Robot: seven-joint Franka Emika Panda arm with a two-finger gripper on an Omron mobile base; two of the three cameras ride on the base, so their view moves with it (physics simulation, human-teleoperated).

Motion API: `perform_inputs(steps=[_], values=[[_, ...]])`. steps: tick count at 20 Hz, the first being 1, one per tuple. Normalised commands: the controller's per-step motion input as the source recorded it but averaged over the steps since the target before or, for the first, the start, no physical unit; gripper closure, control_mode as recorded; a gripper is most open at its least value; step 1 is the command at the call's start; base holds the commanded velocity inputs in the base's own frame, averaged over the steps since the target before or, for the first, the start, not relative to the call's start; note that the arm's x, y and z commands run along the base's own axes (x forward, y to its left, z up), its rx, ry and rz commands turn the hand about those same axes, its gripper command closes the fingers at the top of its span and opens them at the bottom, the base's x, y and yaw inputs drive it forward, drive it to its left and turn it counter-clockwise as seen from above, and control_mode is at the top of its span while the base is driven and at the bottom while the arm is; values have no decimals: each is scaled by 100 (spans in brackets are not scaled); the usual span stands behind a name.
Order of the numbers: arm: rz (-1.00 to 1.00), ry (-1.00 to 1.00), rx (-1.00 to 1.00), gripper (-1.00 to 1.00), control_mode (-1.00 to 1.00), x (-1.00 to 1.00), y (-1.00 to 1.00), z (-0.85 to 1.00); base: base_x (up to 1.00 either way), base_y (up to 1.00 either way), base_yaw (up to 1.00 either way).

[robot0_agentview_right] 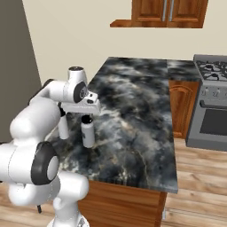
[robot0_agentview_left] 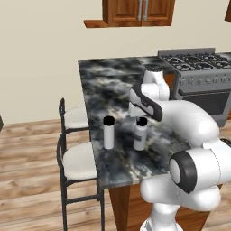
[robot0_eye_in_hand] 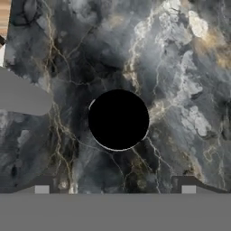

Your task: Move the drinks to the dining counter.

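Drinks both upright on the dining counter (robot0_agentview_left: 117, 85) — labelled bottle (robot0_agentview_left: 140, 134) directly under the gripper (robot0_eye_in_hand: 116, 189), plain bottle (robot0_agentview_left: 108, 132) just beside it toward the stools (robot0_agentview_left: 76, 162); jaws spread wide, gripping nothing; risk — a crooked retreat clips the cap (robot0_eye_in_hand: 118, 119), tipping it.

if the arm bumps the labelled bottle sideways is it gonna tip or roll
Probably tips fairly easily: the labelled bottle stands upright, tall against its narrow base, on the smooth dining counter. Once down, its round body would likely roll, perhaps toward the plain bottle standing apart beside it. It looks stiff, so the open gripper above its cap shouldn't dent it.
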Motion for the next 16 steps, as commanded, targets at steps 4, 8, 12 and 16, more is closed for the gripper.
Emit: perform_inputs(steps=[4,8,12,16], values=[[0,-5,0,-100,-100,-74,0,71,0,0,0],[0,-7,0,-100,-100,-100,0,49,0,0,0],[0,-8,0,-100,-100,-100,0,45,0,0,0],[0,-14,0,-100,-100,-100,0,48,0,0,0]])
